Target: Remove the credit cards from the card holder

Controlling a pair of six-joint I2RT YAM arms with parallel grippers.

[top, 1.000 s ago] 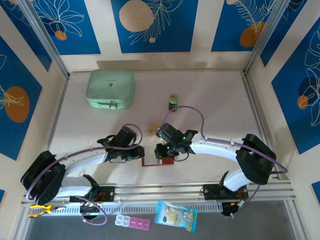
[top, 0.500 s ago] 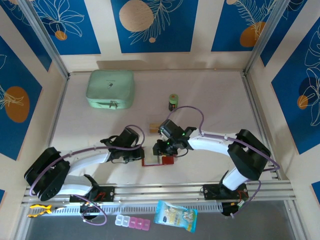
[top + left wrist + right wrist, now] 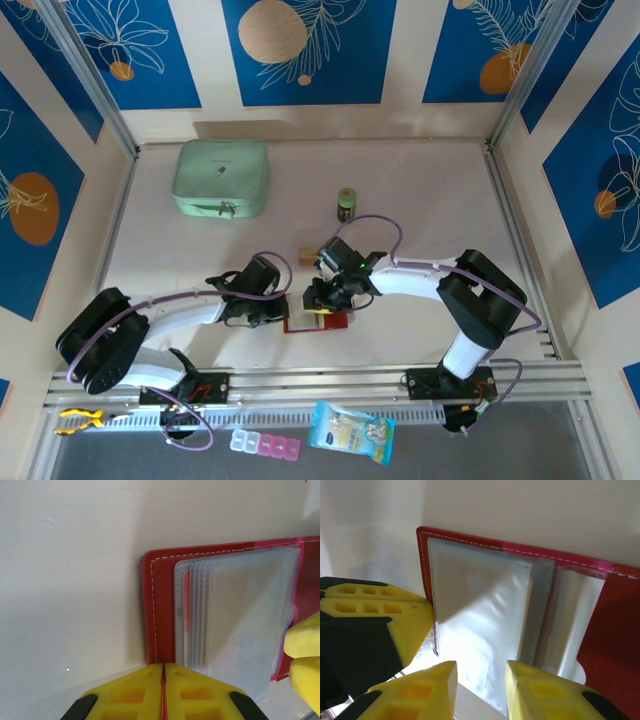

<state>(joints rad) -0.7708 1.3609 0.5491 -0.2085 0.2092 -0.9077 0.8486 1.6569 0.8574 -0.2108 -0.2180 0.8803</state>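
Card holder (image 3: 318,322) lies open by the middle of the near edge of the table (image 3: 430,190). We see the left gripper (image 3: 163,666) closed tight on its red cover. The right gripper (image 3: 481,666) stands narrowly apart, and a clear sleeve (image 3: 480,610) reaches into the gap. The edge of one credit card (image 3: 186,605) shows inside the sleeves.

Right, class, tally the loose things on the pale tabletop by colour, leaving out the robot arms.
Green: 2 (zip case, small jar)
Red: 1 (card holder)
Tan: 1 (tan piece)
Total: 4
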